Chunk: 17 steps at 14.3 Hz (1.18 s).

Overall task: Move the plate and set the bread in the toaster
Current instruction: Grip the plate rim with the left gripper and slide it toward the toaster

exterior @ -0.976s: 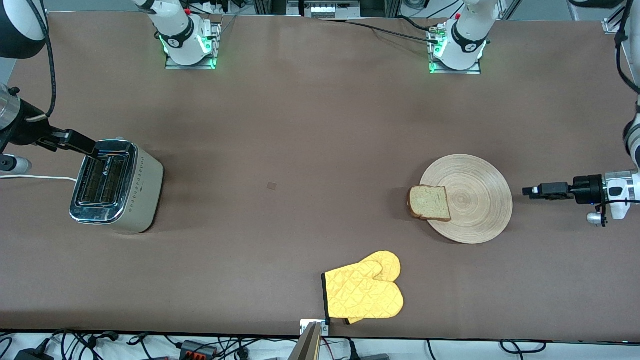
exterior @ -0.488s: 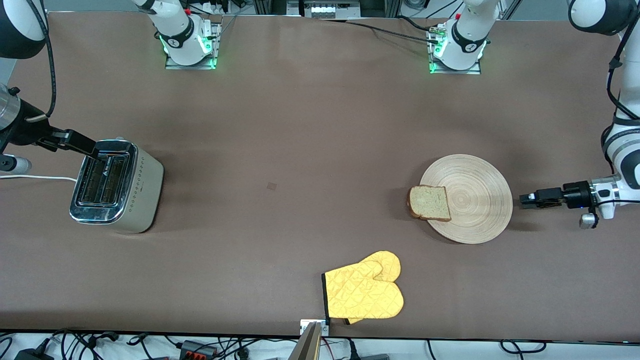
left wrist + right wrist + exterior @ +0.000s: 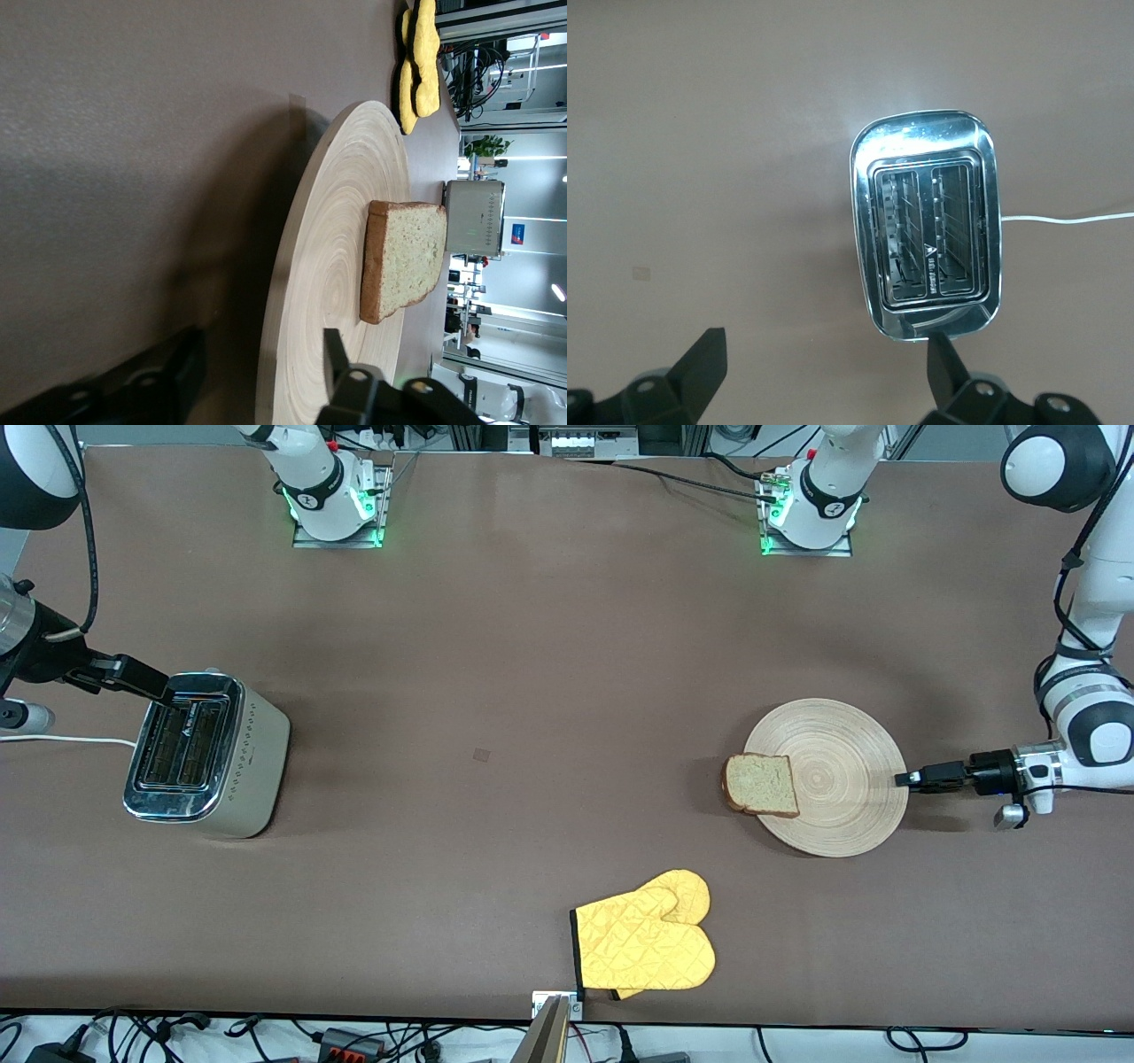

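Plate (image 3: 842,797) rim sits between the fingers of the left gripper (image 3: 904,779), which straddle it without clamping. Bread (image 3: 761,785) lies on the plate's edge toward the right arm. Right gripper (image 3: 159,691) hangs spread wide over the toaster (image 3: 209,755) on the bench (image 3: 532,646).

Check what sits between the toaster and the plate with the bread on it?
Nothing: in the front view only bare brown table separates the toaster from the plate. The yellow oven mitt lies nearer the camera, off that line.
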Available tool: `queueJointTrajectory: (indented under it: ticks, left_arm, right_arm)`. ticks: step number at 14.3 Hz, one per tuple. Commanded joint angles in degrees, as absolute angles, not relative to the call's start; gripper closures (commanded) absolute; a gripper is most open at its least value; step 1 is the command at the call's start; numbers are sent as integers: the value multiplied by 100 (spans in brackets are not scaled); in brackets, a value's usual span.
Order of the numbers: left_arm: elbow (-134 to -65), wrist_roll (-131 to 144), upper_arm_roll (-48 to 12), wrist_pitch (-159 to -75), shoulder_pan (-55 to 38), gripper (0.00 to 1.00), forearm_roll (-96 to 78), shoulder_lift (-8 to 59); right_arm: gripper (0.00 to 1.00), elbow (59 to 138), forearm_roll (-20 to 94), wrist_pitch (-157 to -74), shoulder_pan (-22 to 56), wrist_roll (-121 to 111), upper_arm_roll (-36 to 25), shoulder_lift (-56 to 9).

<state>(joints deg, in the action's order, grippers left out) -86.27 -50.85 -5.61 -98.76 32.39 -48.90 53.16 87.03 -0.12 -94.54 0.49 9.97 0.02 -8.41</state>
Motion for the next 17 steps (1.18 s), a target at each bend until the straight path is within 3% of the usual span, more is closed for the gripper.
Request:
queueJointTrajectory:
  ticks: [1,2,5,9,17]
  left_arm:
    - [-8455,-4992,-571,-9817,3191,69,-4957,5405]
    - [-8446,-4992,-571,-9817,3190,82,-4905,5388]
    - [-8446,-5010,-563,-9809,3199,95,-4895,5396]
    - [-8446,-4992,-624,-9678,3199,99,-4896,5361]
    - [-8288,-5044,-737,-8578,2927,99,-4913,5317]
  right_arm:
    - [0,8596,-9,-9369,26,905,0,-879]
    - [0,8596,-9,-9369,26,905,9,-879]
    - [0,8596,-9,-9378,35,914,9,-879]
    - [0,8596,-9,-9378,53,923,18,-879]
    - [0,8596,-9,-9378,62,923,26,-879]
